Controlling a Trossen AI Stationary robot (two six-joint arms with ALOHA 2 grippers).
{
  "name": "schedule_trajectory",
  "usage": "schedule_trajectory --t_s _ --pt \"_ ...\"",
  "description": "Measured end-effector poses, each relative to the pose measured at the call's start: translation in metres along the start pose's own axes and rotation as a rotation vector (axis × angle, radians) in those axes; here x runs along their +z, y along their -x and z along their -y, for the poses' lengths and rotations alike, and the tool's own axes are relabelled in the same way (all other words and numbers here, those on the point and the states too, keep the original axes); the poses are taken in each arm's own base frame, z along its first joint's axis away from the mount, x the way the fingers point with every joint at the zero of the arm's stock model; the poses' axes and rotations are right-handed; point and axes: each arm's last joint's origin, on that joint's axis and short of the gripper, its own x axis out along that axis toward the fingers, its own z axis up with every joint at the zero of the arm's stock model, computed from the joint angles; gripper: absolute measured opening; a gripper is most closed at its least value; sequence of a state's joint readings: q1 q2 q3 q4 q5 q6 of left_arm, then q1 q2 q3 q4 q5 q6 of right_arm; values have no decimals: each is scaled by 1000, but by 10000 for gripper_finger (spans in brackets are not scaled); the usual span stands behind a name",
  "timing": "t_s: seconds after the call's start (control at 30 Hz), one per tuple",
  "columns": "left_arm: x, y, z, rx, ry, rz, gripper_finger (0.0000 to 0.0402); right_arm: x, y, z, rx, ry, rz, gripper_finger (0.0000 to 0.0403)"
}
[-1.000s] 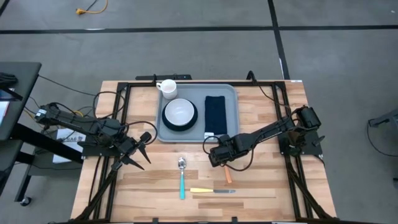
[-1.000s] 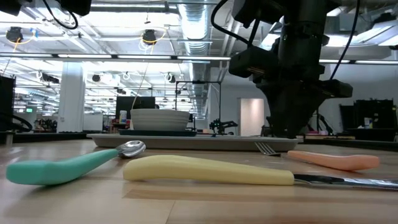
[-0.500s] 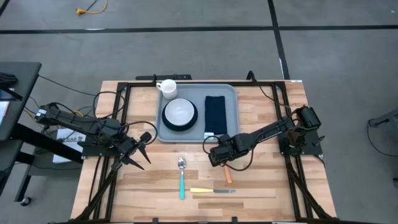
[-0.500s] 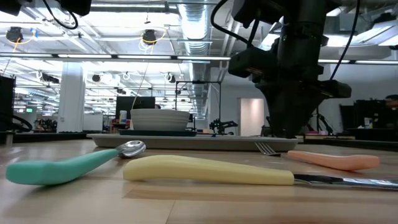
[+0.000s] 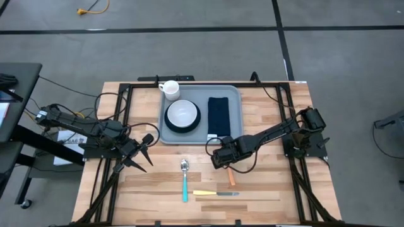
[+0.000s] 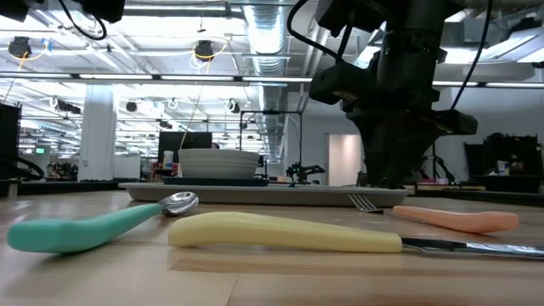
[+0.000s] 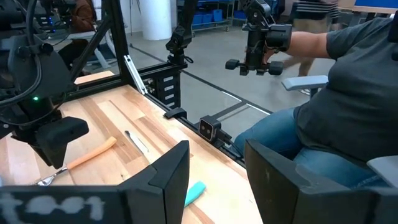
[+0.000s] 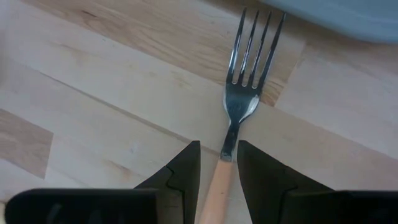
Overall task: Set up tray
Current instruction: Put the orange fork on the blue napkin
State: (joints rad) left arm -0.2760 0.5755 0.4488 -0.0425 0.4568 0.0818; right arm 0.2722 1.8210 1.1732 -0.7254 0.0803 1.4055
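Nothing moved, tray [image 5: 233, 94] beyond right fingers [image 8: 186, 168] (astride fork [image 8: 239, 106])

A close look down at a pale wooden tabletop [image 8: 93, 81] made of joined planks. A fork [image 8: 239, 93] lies flat on it, with 4 metal tines and a peach-orange handle. The 2 dark fingers [image 8: 180, 171] of the right gripper [image 8: 219, 167] stand on either side of the handle's upper end, just beside it, with a narrow gap between them. Past the tines, the light grey-blue edge of the tray [image 8: 348, 18] crosses one corner.
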Motion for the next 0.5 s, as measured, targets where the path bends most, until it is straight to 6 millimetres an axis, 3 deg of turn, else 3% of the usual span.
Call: schedule_trajectory --t_s 0.5 --pt "0 0 0 0 0 -1 144 -1 0 0 -11 27 47 98"
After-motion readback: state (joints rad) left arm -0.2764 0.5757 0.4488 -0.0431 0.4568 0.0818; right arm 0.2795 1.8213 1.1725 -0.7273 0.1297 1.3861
